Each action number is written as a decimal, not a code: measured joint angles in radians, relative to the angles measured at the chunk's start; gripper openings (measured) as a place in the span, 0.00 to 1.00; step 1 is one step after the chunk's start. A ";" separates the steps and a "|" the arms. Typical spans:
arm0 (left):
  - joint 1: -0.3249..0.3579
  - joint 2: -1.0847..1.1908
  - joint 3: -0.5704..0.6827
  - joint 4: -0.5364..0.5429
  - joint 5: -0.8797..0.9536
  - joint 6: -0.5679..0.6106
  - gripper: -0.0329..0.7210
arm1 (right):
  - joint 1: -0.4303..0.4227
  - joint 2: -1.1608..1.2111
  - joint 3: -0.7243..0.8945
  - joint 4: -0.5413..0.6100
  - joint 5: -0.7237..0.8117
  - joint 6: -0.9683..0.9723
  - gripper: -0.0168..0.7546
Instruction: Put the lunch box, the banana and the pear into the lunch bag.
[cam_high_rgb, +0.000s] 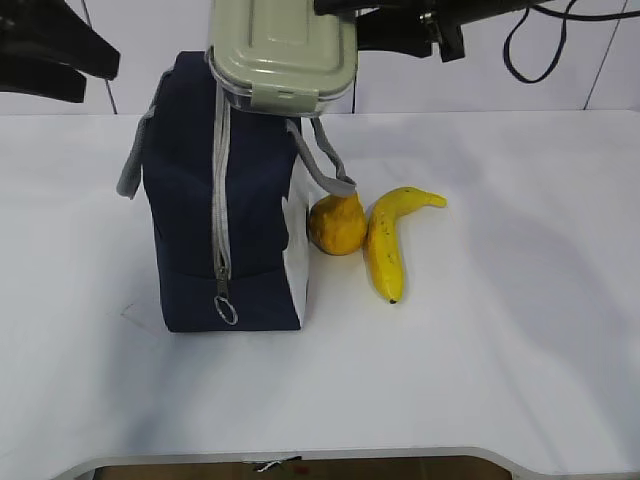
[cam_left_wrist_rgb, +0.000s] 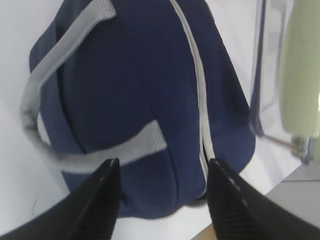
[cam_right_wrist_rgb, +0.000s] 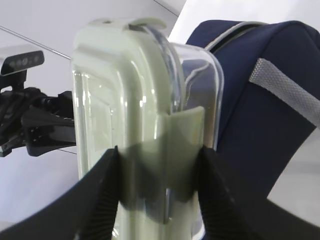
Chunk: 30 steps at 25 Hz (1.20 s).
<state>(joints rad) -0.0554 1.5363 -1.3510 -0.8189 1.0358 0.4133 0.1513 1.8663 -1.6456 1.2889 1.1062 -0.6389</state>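
While the tall navy-blue fabric lunch bag (cam_high_rgb: 225, 200) is standing left of centre on the white table (cam_high_rgb: 500, 350), the right gripper (cam_right_wrist_rgb: 160, 165) is clamping the sage-lidded clear-glass lunch box (cam_high_rgb: 283, 50) above it; the left gripper (cam_left_wrist_rgb: 162, 170) is hovering open to the left of the bag. The curved yellow banana (cam_high_rgb: 390, 240) and speckled yellow-orange pear (cam_high_rgb: 337, 223) are lying just right.

The right gripper (cam_right_wrist_rgb: 159, 190) is closed on the lunch box (cam_right_wrist_rgb: 145, 115), which is clamped on edge between its two dark fingers (cam_right_wrist_rgb: 102, 200) and held high. The left gripper (cam_left_wrist_rgb: 162, 200) is held spread, nothing gripped between its fingers (cam_left_wrist_rgb: 100, 200), with the lunch bag (cam_left_wrist_rgb: 135, 100) seen beyond the fingertips.
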 joint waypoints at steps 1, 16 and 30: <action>-0.010 0.033 -0.025 -0.002 0.005 0.004 0.60 | 0.005 0.008 0.000 0.002 -0.008 0.000 0.50; -0.096 0.264 -0.152 -0.003 0.026 0.010 0.35 | 0.012 0.034 0.000 0.046 -0.031 0.002 0.50; -0.096 0.240 -0.156 -0.017 0.104 0.033 0.06 | 0.015 0.061 -0.004 -0.118 -0.099 0.013 0.49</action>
<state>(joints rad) -0.1518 1.7764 -1.5073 -0.8362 1.1398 0.4459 0.1658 1.9269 -1.6500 1.1706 1.0071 -0.6263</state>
